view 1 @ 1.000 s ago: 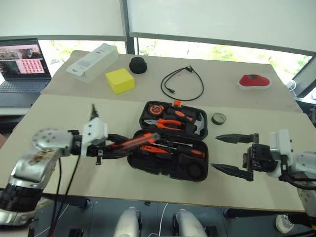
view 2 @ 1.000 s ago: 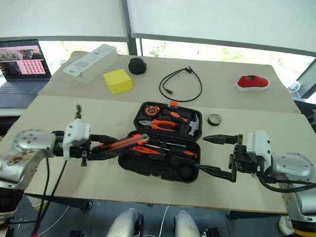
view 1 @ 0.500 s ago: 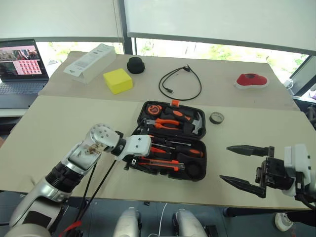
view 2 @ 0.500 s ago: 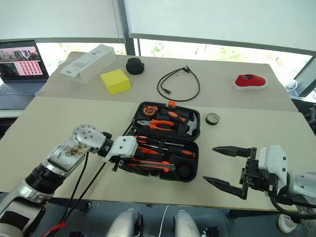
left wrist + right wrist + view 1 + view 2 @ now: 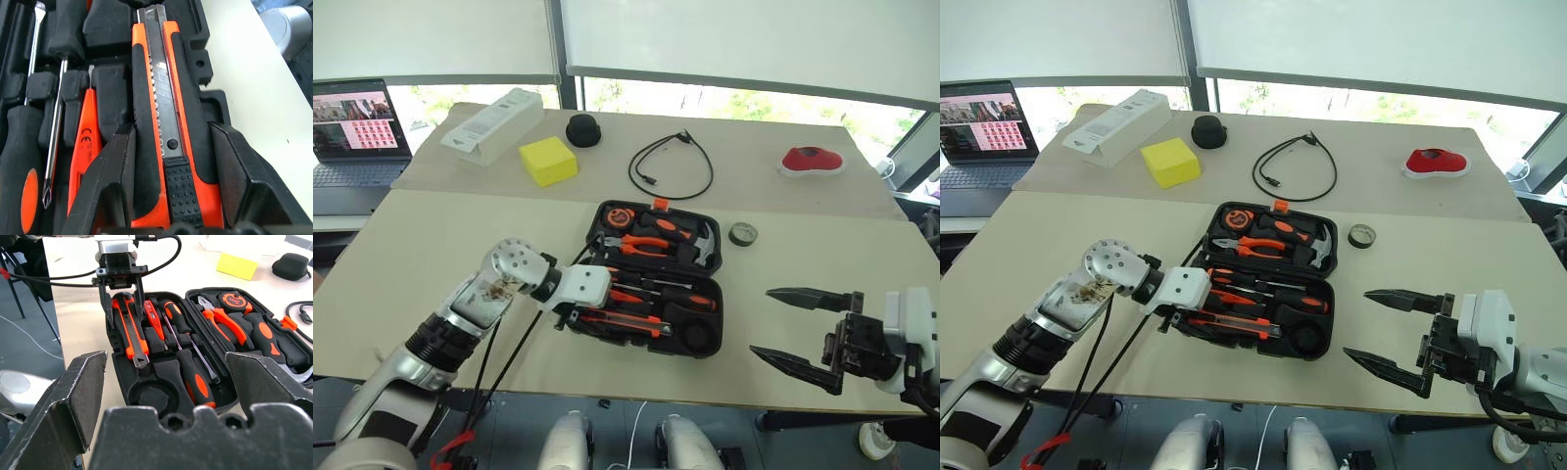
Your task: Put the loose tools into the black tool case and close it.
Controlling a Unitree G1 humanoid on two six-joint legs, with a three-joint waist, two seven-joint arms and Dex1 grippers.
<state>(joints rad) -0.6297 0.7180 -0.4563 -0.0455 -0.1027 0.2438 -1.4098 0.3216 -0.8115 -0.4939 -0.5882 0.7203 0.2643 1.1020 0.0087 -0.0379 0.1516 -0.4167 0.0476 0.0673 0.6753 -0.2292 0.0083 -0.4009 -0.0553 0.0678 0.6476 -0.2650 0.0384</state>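
Observation:
The black tool case [image 5: 719,318] lies open in the middle of the table. My left gripper [image 5: 590,315] is shut on the orange-black utility knife [image 5: 164,122], one finger down each side. The knife rests along the front row of the case [image 5: 128,330]. Beside it in the recesses lie the slim orange tester pen [image 5: 85,142] and two screwdrivers [image 5: 193,377] with orange-black handles. The small dark tape roll [image 5: 744,233] sits on the table just right of the case. My right gripper [image 5: 761,321] hangs open and holds nothing, right of the case near the front edge.
At the back lie a looped black cable [image 5: 673,166], a yellow block [image 5: 548,161], a white box [image 5: 494,124], a black round cap [image 5: 581,128] and a red object [image 5: 813,159]. A laptop [image 5: 352,132] stands far left. The lid half holds pliers and a hammer.
My left gripper has swung right and down with the utility knife, from left of the case into its front row. The right gripper has drawn back a little toward the table's front edge.

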